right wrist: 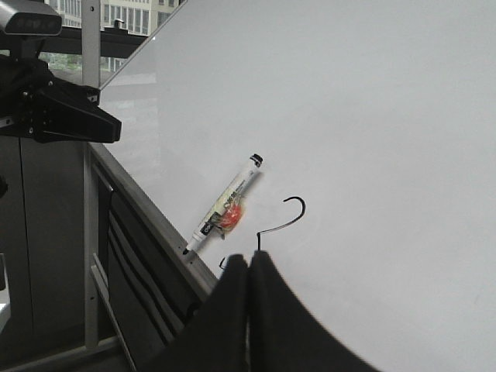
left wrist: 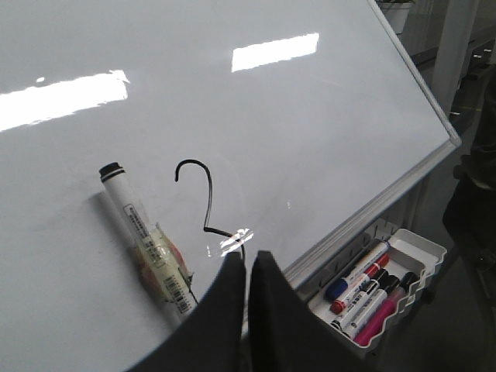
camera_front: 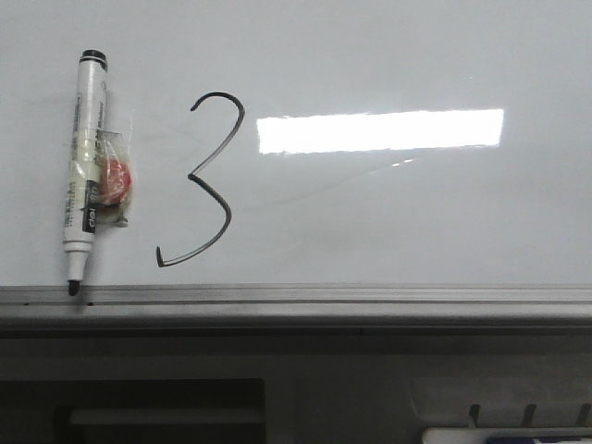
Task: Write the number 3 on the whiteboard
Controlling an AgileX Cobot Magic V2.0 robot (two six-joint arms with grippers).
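A thin black number 3 (camera_front: 203,180) is drawn on the whiteboard (camera_front: 388,213), left of the bright light reflection. A white marker pen (camera_front: 85,166) with a black tip stands just left of it, tip on the grey edge rail (camera_front: 324,298), with a red piece taped to it. Neither gripper shows in the front view. In the left wrist view my left gripper (left wrist: 249,257) is shut and empty, in front of the 3 (left wrist: 203,198) and the marker (left wrist: 147,242). In the right wrist view my right gripper (right wrist: 249,257) is shut and empty, covering the lower part of the 3 (right wrist: 287,217).
A white tray (left wrist: 403,267) with several coloured markers hangs below the board's rail at its right. My dark left gripper shows beside the board's far side in the right wrist view.
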